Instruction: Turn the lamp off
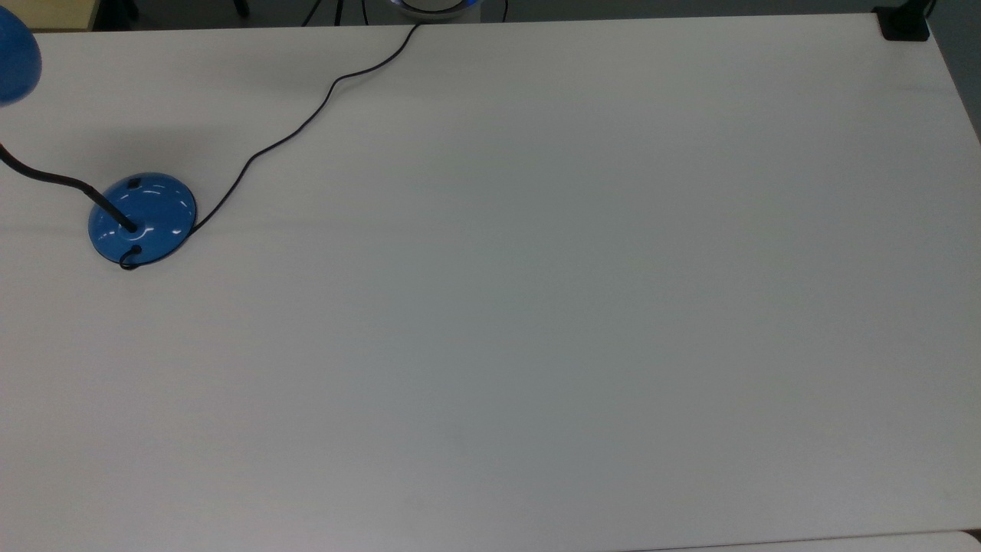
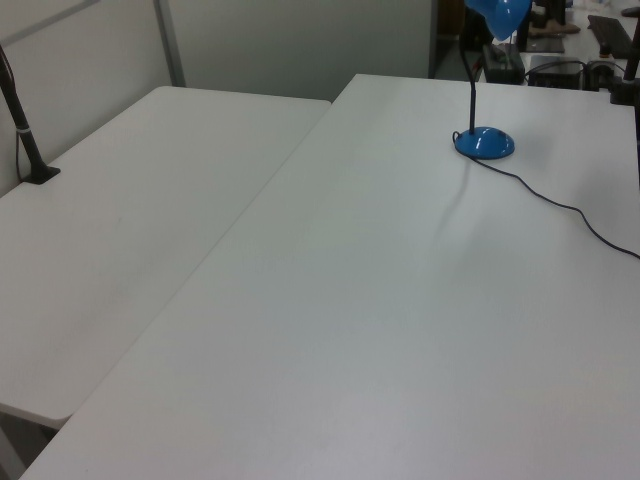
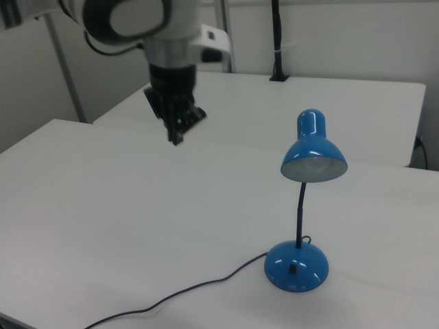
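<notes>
- The gripper (image 3: 177, 139) hangs in the upper left of the right view, its black fingers pointing down with the tips drawn together and nothing between them, well above the table (image 3: 103, 219).
- Above it rise the black hand body and the white, rounded wrist of the arm (image 3: 130, 17), which runs off the top-left corner of the right view.
- The lamp (image 3: 298, 264) stands in the lower right of the right view, well apart from the gripper; its glossy blue dome base rests on the table, a small black switch (image 3: 292, 269) facing the camera.
- A thin black gooseneck rises to the blue shade (image 3: 313, 154), whose opening looks unlit.
- In the top view the base (image 1: 142, 218) sits at the left edge, and the black cord (image 1: 306, 123) snakes toward the top edge.
- In the left view the lamp (image 2: 485, 142) stands upper right.
</notes>
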### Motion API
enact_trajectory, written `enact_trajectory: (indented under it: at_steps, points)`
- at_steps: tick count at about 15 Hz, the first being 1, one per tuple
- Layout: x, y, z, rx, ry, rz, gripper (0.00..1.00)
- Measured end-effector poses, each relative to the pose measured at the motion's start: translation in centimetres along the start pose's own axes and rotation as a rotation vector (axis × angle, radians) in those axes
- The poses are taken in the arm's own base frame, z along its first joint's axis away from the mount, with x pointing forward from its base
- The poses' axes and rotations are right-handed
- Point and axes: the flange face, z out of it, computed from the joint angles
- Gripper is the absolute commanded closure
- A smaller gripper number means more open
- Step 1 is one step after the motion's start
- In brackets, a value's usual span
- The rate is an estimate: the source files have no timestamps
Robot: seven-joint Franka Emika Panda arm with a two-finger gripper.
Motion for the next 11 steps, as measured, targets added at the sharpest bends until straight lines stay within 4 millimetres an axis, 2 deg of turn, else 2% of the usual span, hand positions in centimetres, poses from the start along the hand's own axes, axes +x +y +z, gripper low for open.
enact_trajectory:
  at_steps: [1,3,6,9,11]
  points:
    - [0.3,-2.2,-0.1,-0.012,0.001,-0.005,0.0]
    - [0.6,-5.3,0.4,-0.052,-0.012,-0.045,0.0]
    - [1.0,-8.6,1.5,-0.121,-0.031,-0.113,0.0]
    - [2.2,-10.2,2.0,-0.202,0.025,-0.159,0.0]
    - [3.2,-11.5,3.4,-0.229,0.03,-0.171,0.0]
